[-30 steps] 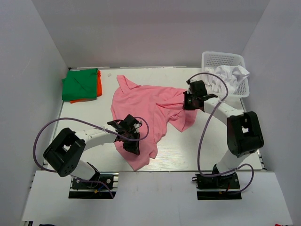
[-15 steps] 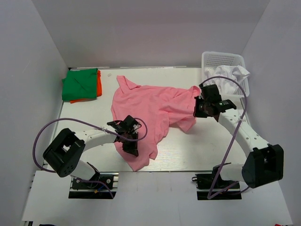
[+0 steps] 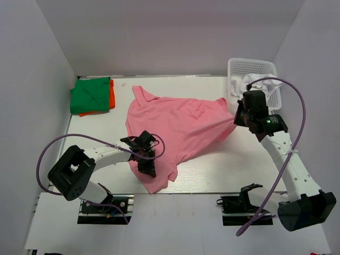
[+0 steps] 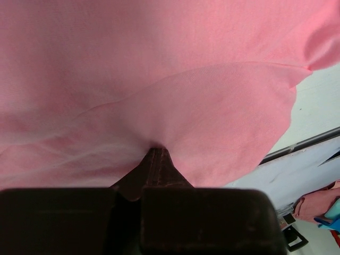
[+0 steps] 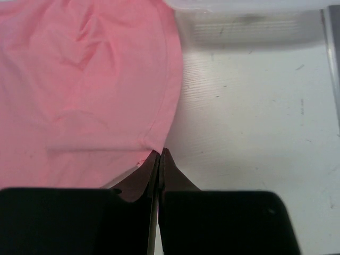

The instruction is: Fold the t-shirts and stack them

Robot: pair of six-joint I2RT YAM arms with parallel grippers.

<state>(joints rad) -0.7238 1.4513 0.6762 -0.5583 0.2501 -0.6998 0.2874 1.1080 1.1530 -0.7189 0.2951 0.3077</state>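
Observation:
A salmon pink t-shirt (image 3: 175, 122) lies spread across the middle of the table. My left gripper (image 3: 147, 166) is shut on its near lower part; in the left wrist view the fingertips (image 4: 156, 151) pinch a tuck of the pink cloth (image 4: 159, 79). My right gripper (image 3: 237, 118) is shut on the shirt's right corner, and the cloth runs taut toward it. The right wrist view shows that hem corner (image 5: 151, 143) pinched between the closed tips (image 5: 160, 154). A folded green t-shirt (image 3: 91, 94) lies on an orange one (image 3: 112, 98) at the back left. A crumpled white t-shirt (image 3: 260, 84) sits in the basket.
The white lattice basket (image 3: 252, 66) stands at the back right corner, just behind my right gripper; its wall (image 5: 249, 26) shows at the top of the right wrist view. White walls enclose the table on three sides. Bare table (image 5: 255, 133) lies right of the pink shirt.
My right arm has swung right toward the basket, pulling the pink shirt's corner with it and stretching the cloth out. My left gripper has closed on the shirt's lower part.

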